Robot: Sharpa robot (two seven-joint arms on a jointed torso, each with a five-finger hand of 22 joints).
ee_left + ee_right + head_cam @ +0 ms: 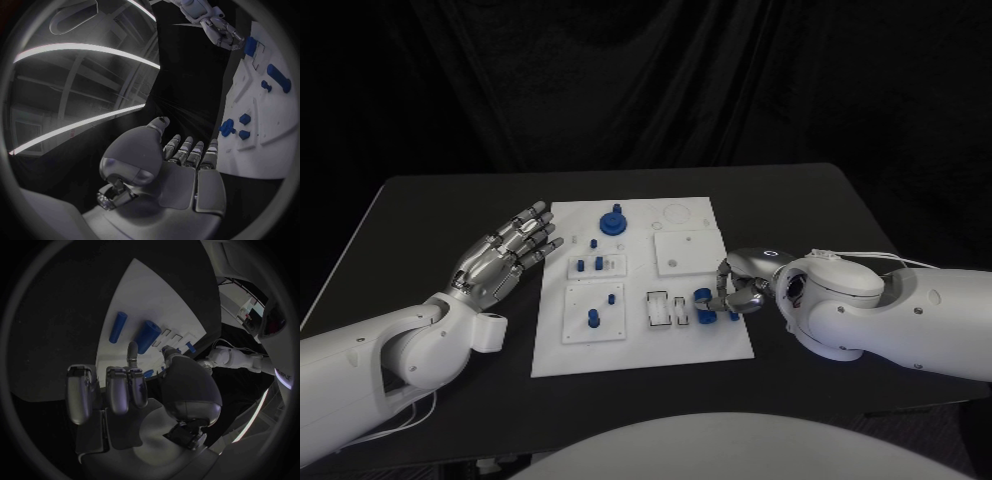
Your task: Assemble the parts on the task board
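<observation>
The white task board lies mid-table. Left hand hovers just off its left edge, fingers straight and slightly apart, holding nothing. Right hand hovers over the board's right edge, fingers curled beside two loose blue cylinders; whether it grips one, I cannot tell.

The left hand is held flat with its fingers stretched out and slightly apart, holding nothing. The right hand is bent downward at the wrist, its fingers curled in.
</observation>
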